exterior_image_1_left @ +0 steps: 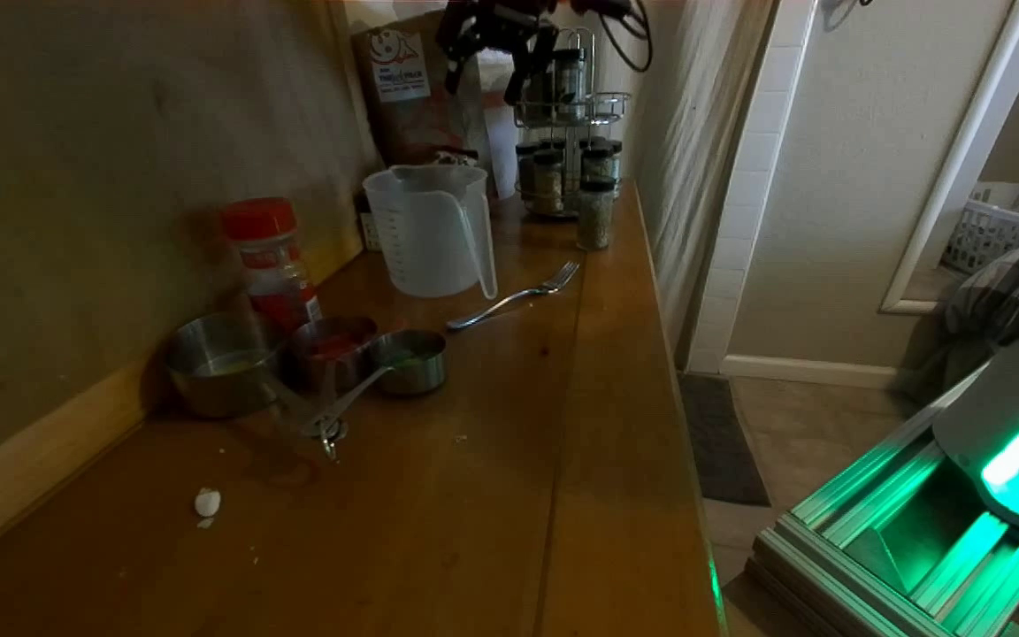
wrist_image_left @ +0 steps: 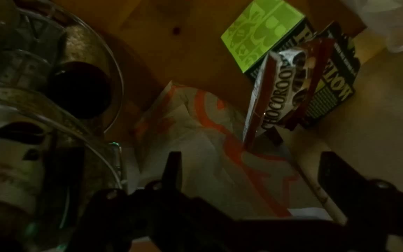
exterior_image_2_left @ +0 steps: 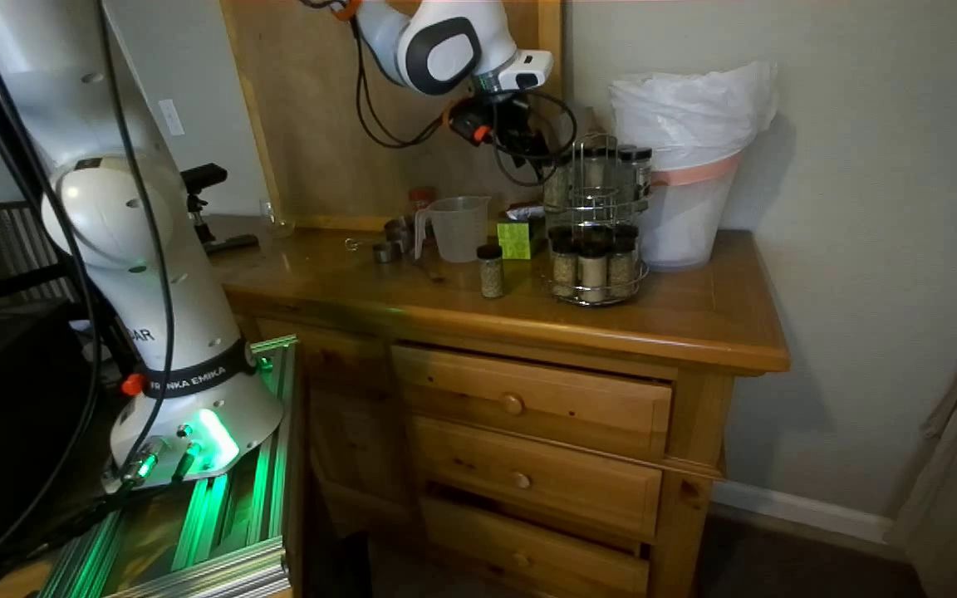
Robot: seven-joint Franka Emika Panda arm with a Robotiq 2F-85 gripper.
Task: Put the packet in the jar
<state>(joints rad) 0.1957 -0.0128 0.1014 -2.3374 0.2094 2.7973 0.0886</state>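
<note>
1. Wrist view: our gripper has its fingers spread well apart, clamped on nothing. The packet lies tilted on the box, near the table's back edge, the one along the board, outside the jar.
2. Mostly the bag fills the gap between the fingers. Closing at this spot, we would probably pinch paper and drag the bag instead of lifting the packet.
3. Near us, towards the front edge, stands the rack. A sideways swing to line up could strike it and send its bottles over that edge.
4. Pressed off-centre, the packet's slick-looking wrapper might slide off the box and drop towards the back edge, where we would struggle to reach it.
5. We judge the jar light. Arriving too low, we could catch its rim and tip it onto the fork.
6. Dim light hides depth: we cannot tell how high the fingers are above the bag, so descending blind risks crushing it.
</note>
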